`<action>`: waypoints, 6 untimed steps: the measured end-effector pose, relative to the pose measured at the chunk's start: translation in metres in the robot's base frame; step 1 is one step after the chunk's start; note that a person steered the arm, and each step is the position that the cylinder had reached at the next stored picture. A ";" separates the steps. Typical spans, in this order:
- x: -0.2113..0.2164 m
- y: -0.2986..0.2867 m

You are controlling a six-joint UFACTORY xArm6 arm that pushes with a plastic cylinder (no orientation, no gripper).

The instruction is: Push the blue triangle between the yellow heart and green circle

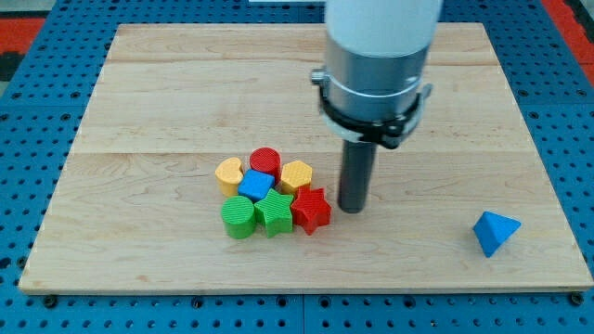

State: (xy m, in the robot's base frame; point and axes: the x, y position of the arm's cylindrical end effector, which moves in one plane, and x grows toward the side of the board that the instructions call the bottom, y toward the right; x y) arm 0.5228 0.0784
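Note:
The blue triangle (495,231) lies alone near the view's bottom right of the wooden board (167,93). The yellow heart (228,173) and the green circle (238,216) sit at the left side of a tight cluster left of centre, the heart above the circle. My tip (351,208) rests on the board just right of the cluster, close to the red star (312,209), and far left of the blue triangle.
The cluster also holds a red circle (265,161), a yellow hexagon (296,174), a blue cube (256,186) and a green star (275,212). The arm's grey and white body (376,65) hangs over the board's upper middle.

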 end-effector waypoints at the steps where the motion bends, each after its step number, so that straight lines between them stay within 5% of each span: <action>1: -0.022 0.113; 2: -0.019 0.210; 4: 0.032 0.116; 6: 0.056 0.121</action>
State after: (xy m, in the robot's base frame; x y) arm 0.5788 0.1992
